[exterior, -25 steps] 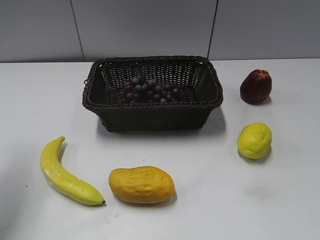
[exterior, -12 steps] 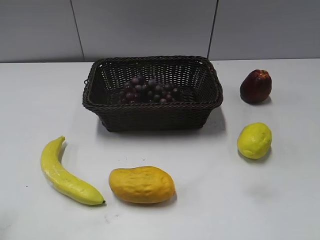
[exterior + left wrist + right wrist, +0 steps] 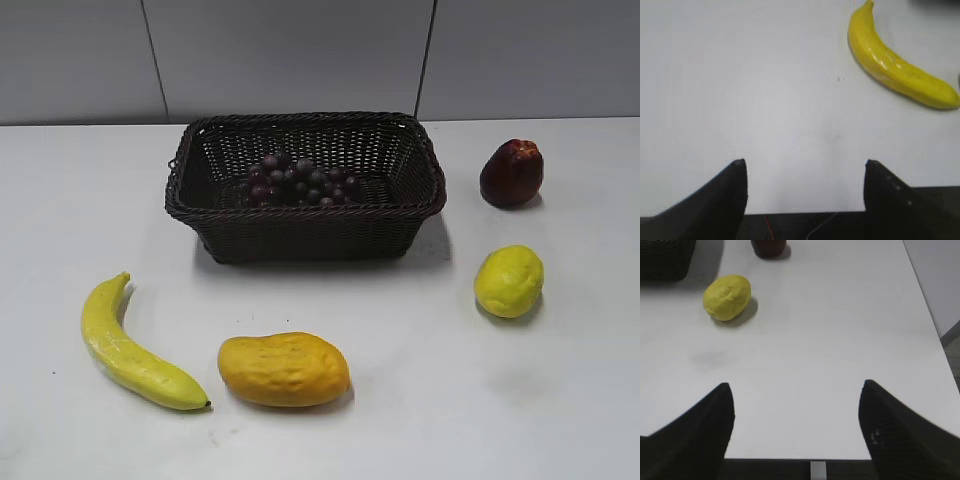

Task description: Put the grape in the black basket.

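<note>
A white desk [image 3: 90,180] seen from the front at a downward slant, with a grey panelled wall behind it. At the far left, near the front edge, a yellow banana [image 3: 130,345] lies on the desk, its stem end pointing away and its dark tip toward the front. Just to its right, apart from it, lies an orange-yellow mango [image 3: 284,369] with a bumpy skin. Behind these, at the middle of the desk, stands the black basket [image 3: 305,232], a rectangular dark woven wicker basket with a braided rim, its long side facing the viewer. Inside it lies the grape [image 3: 298,181], a long bunch of many small round dark purple-red berries, stretched lengthwise across the basket floor and partly hidden by the front wall. To the right of the basket, well apart from it, a yellow lemon [image 3: 509,281] sits on the desk, and behind that a dark red apple-like fruit [image 3: 512,173]. Neither arm shows in this front view. In the left wrist view, the left gripper [image 3: 805,170] hovers above bare desk with its jaws spread wide and nothing between them. In the right wrist view, the right gripper [image 3: 796,395] likewise has jaws spread wide, holding nothing
</note>
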### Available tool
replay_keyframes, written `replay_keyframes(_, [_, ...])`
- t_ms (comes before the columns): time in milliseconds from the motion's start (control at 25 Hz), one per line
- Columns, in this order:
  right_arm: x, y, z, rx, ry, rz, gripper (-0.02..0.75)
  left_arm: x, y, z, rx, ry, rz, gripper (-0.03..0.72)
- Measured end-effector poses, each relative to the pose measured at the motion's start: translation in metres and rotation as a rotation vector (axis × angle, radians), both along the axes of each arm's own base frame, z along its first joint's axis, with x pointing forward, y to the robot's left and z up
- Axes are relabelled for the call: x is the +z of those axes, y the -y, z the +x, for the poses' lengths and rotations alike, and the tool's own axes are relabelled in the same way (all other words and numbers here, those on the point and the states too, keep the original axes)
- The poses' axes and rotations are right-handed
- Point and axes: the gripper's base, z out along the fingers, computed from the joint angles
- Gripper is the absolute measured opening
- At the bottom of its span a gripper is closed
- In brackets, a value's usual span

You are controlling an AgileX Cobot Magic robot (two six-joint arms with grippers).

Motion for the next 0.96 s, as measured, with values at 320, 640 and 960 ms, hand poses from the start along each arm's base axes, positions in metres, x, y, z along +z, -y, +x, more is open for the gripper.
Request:
replay_keyframes(320, [0.000, 0.000, 0.000, 0.000, 0.000, 0.000, 0.588, 0.001, -0.001, -0.017, 0.006, 0.175, -0.012, 0.549])
replay_keyframes(640, [0.000, 0.000, 0.000, 0.000, 0.000, 0.000, 0.588, 0.003, -0.001, -0.035, 0.005, 0.294, -0.019, 0.548])
replay_keyframes(960, [0.000, 0.000, 0.000, 0.000, 0.000, 0.000, 0.588, 0.003, -0.002, -0.053, 0.005, 0.415, -0.026, 0.542])
